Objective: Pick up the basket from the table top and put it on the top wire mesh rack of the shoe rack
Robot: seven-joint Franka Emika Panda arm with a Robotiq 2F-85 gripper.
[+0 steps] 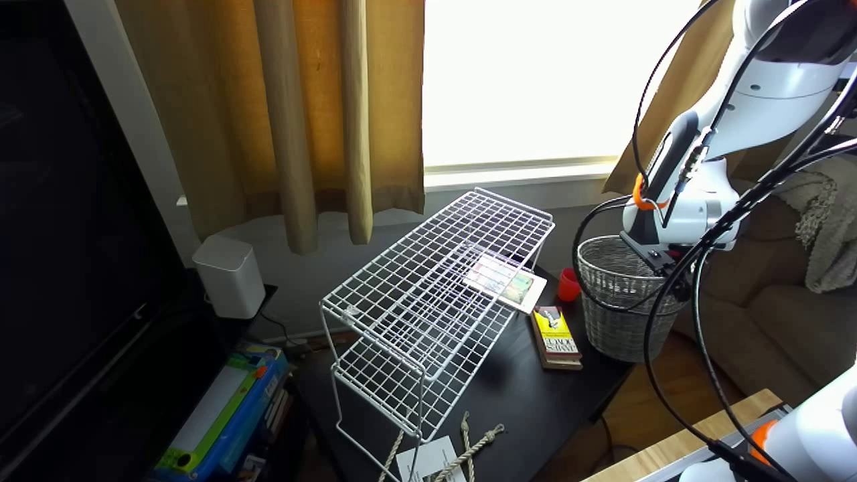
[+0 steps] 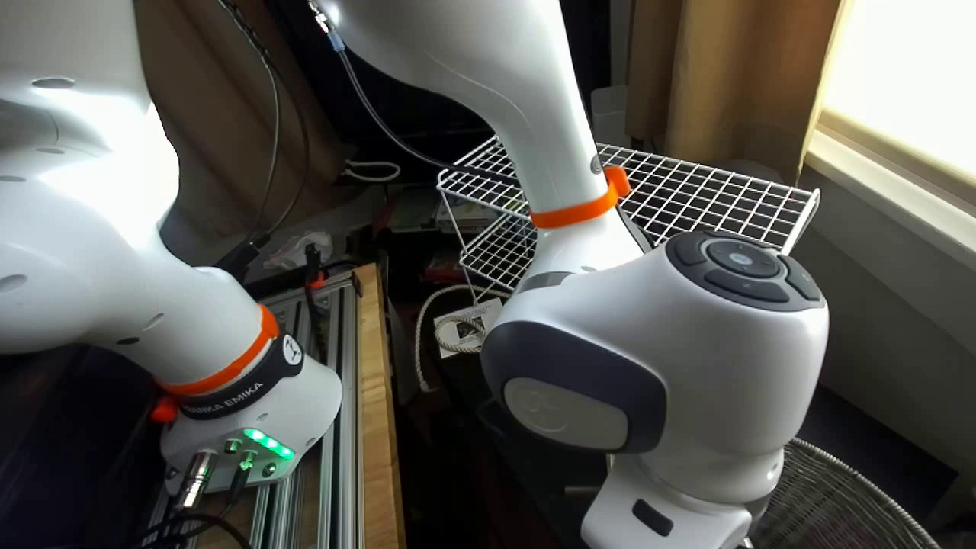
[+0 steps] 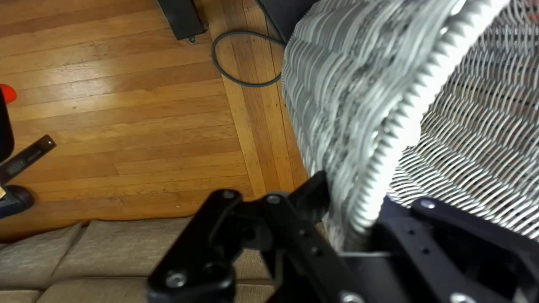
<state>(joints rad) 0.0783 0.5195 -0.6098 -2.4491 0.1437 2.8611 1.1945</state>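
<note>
- Here the pincer [image 3: 353, 204] is clamped on the rim of the basket [image 1: 622, 331]
- Basket by the edge of the worktop [image 1: 519, 381], touching or not, can't tell
- Red cup [image 1: 569, 285] beside it, nine o'clock in an exterior view
- Farther along nine o'clock, the top wire mesh rack [image 1: 438, 274]

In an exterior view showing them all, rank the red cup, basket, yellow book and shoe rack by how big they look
Largest to smallest:
Shoe rack
Basket, partly hidden
Yellow book
Red cup

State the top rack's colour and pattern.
The top rack is a white square grid, clearest in an exterior view.
</note>
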